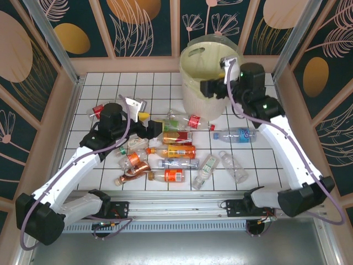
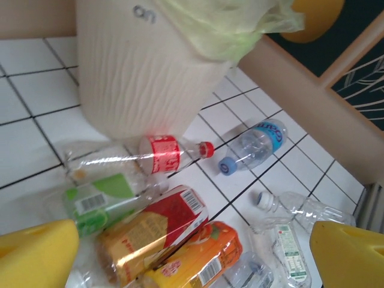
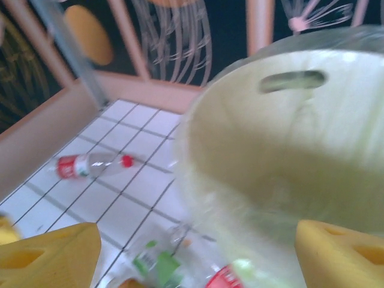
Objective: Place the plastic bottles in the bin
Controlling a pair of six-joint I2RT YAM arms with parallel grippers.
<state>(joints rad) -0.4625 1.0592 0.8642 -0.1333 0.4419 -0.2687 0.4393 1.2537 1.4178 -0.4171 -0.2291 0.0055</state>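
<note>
Several plastic bottles (image 1: 177, 150) lie scattered on the white tiles in front of the bin (image 1: 194, 94), a white bucket lined with a pale green bag. My left gripper (image 1: 150, 123) hovers open over the pile. In the left wrist view its yellow fingers (image 2: 36, 255) frame a red-and-gold labelled bottle (image 2: 153, 231) and an orange bottle (image 2: 201, 255). My right gripper (image 1: 217, 76) is at the bin's near rim, open and holding nothing. The right wrist view is blurred, with the bin (image 3: 288, 150) between the yellow fingers (image 3: 342, 252).
A blue-labelled bottle (image 1: 237, 134) and a clear one (image 1: 233, 165) lie right of the pile. A red-labelled bottle (image 1: 99, 109) lies alone at the far left. Wooden walls (image 1: 66, 99) ring the tiled floor.
</note>
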